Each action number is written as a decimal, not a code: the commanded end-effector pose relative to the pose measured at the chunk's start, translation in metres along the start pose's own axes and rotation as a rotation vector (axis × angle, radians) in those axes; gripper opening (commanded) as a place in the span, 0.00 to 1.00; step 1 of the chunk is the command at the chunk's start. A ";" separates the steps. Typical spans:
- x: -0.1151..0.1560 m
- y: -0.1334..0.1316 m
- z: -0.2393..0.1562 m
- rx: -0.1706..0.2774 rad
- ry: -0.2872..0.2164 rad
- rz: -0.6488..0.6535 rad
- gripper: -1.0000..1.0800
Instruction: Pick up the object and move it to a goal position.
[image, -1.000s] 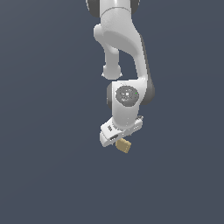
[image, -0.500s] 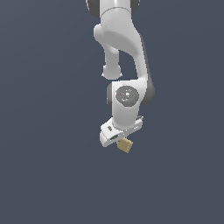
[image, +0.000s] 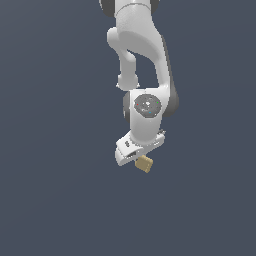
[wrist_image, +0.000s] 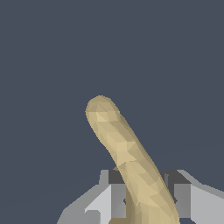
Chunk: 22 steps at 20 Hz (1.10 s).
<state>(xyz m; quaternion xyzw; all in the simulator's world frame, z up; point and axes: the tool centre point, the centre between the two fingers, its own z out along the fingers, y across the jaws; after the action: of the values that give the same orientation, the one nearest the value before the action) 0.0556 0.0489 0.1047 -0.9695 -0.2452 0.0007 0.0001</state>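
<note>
The object is a small tan piece held just under the white arm's hand in the exterior view. My gripper is shut on the object, which pokes out below the fingers. In the wrist view the object appears as a long tan rounded shape reaching away from the camera, pinched between the two grey fingers. The gripper and object hang in mid-air against the plain dark grey background.
The white arm comes down from the top of the exterior view. Only flat dark grey surrounds it, with no other objects or edges visible.
</note>
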 end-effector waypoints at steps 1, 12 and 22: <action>0.000 -0.006 -0.009 0.000 0.001 -0.001 0.00; -0.009 -0.062 -0.090 -0.002 0.000 -0.001 0.00; -0.018 -0.132 -0.194 -0.003 0.000 -0.002 0.00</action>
<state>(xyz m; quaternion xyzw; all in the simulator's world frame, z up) -0.0160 0.1482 0.2829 -0.9692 -0.2461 0.0000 -0.0012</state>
